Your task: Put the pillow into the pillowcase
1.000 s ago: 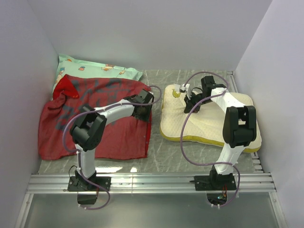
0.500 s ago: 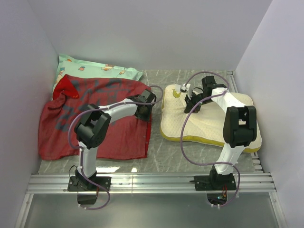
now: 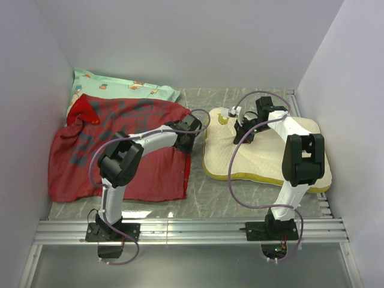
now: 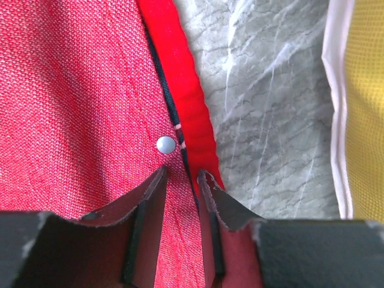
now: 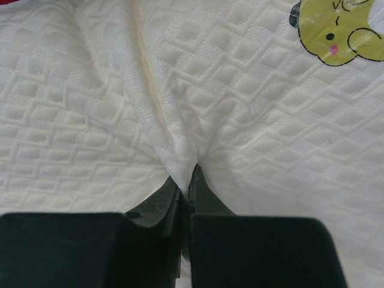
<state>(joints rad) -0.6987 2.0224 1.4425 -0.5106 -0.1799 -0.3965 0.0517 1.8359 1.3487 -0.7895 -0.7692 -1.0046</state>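
Left: the red fabric pillowcase (image 3: 150,174) lies flat on the grey marbled table (image 3: 204,192). The left pincer (image 4: 182,175), narrowly spread, straddles its hem just beside a silver snap (image 4: 165,144). Right: the cream quilted pillow (image 3: 264,162) lies flat. The right pincer (image 5: 186,180), pressed together, pinches a fold of it.

The left arm (image 3: 153,139) and right arm (image 3: 287,195) both have white links and bulky black joints. A thin lilac cable (image 3: 230,177) loops beside each. Black bases (image 3: 112,233) show at lower frame. The jaws are matte black with scuffed edges.
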